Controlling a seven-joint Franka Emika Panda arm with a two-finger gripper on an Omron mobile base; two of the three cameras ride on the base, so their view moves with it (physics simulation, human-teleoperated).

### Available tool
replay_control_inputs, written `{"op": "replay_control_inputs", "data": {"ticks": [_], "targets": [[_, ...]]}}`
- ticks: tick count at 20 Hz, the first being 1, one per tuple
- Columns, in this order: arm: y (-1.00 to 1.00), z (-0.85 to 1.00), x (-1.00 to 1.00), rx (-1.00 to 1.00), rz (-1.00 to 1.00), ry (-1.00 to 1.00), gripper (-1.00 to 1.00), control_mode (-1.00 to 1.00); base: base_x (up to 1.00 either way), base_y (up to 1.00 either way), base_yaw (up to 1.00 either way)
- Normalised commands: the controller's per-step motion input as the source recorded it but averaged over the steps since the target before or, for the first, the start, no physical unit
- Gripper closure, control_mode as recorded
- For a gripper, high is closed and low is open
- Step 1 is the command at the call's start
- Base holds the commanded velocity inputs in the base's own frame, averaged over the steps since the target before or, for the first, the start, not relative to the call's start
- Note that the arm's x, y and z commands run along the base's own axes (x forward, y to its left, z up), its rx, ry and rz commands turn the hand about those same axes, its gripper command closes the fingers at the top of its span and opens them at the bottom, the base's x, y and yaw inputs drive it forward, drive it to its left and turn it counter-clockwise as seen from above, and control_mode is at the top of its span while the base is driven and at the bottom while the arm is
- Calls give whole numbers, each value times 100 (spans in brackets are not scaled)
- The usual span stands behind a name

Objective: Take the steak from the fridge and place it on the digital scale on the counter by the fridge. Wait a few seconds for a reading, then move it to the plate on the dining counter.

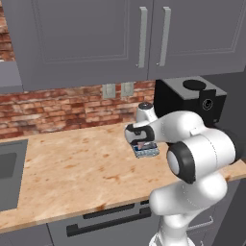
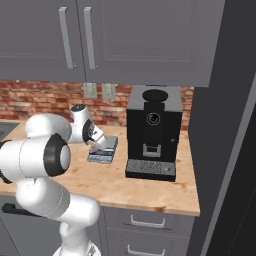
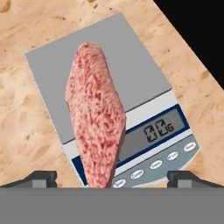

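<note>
The steak (image 3: 96, 120) is laid on the scale (image 3: 144, 70), overhanging its 6 o'clock edge; the gripper (image 3: 111, 178) is spread wide, empty.

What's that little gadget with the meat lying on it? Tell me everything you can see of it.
It is the digital scale: a small flat rectangle with a plain grey weighing top and a pale front panel edged in dark blue, carrying a grey number display and a row of small oval buttons. It lies flat on the wood-grain counter, left of the black coffee machine. The steak rests lengthwise across it.
</note>
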Motion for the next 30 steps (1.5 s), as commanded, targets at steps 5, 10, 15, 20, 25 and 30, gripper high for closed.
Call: {"op": "replay_control_inputs", "data": {"ticks": [5,10,15,20,25,30], "targets": [[4,-14,7,0,1,0,-100,-100,0,0,0],[0,-17,13,0,0,0,-100,-100,0,0,0],[0,-12,20,0,0,0,-100,-100,0,0,0],[0,-10,18,0,0,0,-100,-100,0,0,0],[1,-5,7,0,1,0,100,-100,0,0,0],[0,0,-3,0,1,-4,100,-100,0,0,0]]}}
